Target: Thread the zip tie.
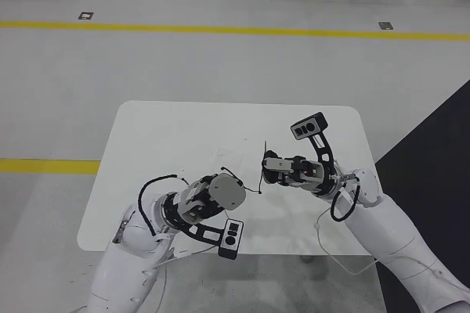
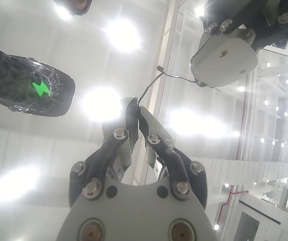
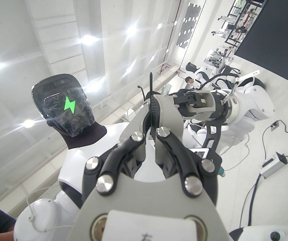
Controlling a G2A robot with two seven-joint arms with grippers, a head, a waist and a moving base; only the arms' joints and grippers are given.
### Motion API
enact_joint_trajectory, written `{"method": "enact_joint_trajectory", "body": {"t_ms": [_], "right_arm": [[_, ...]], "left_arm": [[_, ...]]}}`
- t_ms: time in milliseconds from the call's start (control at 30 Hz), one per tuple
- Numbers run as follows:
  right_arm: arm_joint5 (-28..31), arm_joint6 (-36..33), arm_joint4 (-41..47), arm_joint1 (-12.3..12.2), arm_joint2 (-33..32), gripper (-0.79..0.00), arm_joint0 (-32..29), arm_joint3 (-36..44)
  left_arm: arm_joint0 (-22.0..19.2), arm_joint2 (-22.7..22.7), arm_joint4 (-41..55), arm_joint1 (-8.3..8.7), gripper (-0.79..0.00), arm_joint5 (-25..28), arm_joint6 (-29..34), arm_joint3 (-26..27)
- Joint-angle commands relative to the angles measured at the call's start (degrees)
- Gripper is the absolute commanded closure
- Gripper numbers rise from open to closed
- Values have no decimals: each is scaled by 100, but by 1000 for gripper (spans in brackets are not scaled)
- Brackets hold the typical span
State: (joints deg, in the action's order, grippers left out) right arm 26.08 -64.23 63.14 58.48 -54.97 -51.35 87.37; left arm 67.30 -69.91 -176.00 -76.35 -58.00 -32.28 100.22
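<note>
**Views.** The top view shows the zip tie [image 1: 262, 168] as a thin black strap running near-to-far over the table [image 1: 180, 141], centre-right, at the R gripper [image 1: 267, 168]. It does not show finger contact.

The L wrist view adds this. The L gripper [image 2: 138, 109] is fully closed, tips pinching one end of the zip tie [image 2: 149, 86]. The strand bends at a small head, then runs on to the R gripper [image 2: 202, 83]; a short tip pokes out past it.

In the R wrist view the R gripper [image 3: 150, 111] is closed on the strap. The free end of the zip tie [image 3: 150, 82] stands straight out beyond the ribbed pads [image 3: 155, 111].

**Pose.** Both arms come in from the near side. The L gripper [image 1: 229, 188] is left of centre and tilted upward. The R forearm angles in from the right. The grippers are near each other, not touching, and the tie is clear of the table.
</note>
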Motion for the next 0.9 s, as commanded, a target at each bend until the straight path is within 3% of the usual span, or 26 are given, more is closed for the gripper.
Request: {"method": "enact_joint_trajectory", "body": {"t_ms": [0,867], "right_arm": [[0,0,0,0,0,0,0,0],[0,0,0,0,0,0,0,0]], "left_arm": [[11,-16,0,-27,0,0,-12,16],[126,-180,0,-303,0,0,-538,-20]]}}
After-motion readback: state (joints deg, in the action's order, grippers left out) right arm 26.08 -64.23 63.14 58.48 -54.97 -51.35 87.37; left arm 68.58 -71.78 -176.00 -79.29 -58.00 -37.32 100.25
